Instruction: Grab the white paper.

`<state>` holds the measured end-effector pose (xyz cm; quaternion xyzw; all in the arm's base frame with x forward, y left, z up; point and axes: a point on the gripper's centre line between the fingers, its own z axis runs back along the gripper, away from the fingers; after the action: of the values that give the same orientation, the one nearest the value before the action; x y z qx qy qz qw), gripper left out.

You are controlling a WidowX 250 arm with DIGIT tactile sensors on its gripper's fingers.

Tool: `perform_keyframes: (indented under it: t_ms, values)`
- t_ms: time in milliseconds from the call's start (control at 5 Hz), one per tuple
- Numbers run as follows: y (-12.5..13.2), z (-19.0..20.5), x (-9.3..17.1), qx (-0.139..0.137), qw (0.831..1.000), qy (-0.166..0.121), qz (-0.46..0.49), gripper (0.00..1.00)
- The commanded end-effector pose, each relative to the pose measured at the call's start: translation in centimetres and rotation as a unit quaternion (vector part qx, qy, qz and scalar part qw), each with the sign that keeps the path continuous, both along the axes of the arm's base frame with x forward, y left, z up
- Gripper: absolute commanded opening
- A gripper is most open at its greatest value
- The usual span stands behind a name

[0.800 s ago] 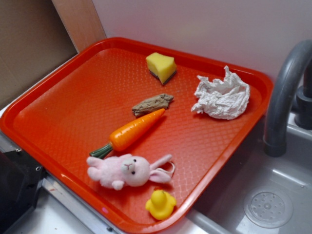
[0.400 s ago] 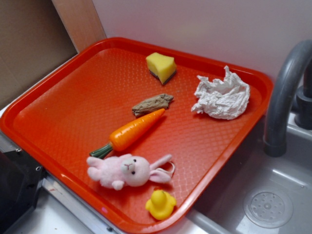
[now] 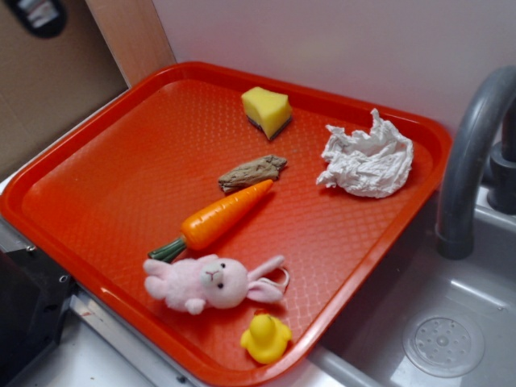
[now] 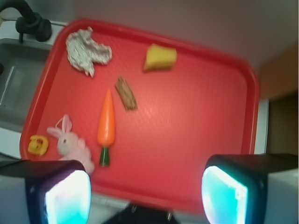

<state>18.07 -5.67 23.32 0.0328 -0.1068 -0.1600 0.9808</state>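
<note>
The white paper [image 3: 367, 161] is a crumpled wad with a pointed peak, lying in the far right corner of the red tray [image 3: 145, 161]. In the wrist view the white paper [image 4: 86, 50] sits at the top left of the tray [image 4: 196, 116], far from my gripper [image 4: 145, 196]. The gripper hangs high over the tray's opposite edge, open wide, with nothing between its two pads [image 4: 67, 198]. In the exterior view only a dark bit of my arm [image 3: 32, 14] shows at the top left corner.
On the tray lie a yellow sponge [image 3: 266, 109], a brown wood piece [image 3: 252, 172], a toy carrot [image 3: 222, 216], a pink plush bunny [image 3: 210, 282] and a yellow duck [image 3: 265, 337]. A grey faucet [image 3: 472, 153] and sink [image 3: 435, 322] stand right of the tray.
A dark part of my arm has come into the exterior view at the top left corner. Nothing on the tray has moved.
</note>
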Motion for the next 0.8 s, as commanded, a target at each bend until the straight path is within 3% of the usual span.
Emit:
perform_keyframes:
  t_ms: [0, 200, 400, 600]
  values:
    - [-6.0, -3.8, 6.6, 0.072, 0.978, -0.023, -0.193, 1.00]
    - [-8.2, -6.8, 9.2, 0.083, 0.967, -0.016, -0.242, 1.00]
    - [-9.2, -9.8, 10.6, 0.067, 0.968, 0.001, -0.241, 1.00]
    - [-11.0, -13.2, 11.5, 0.031, 0.965, 0.036, -0.259, 1.00]
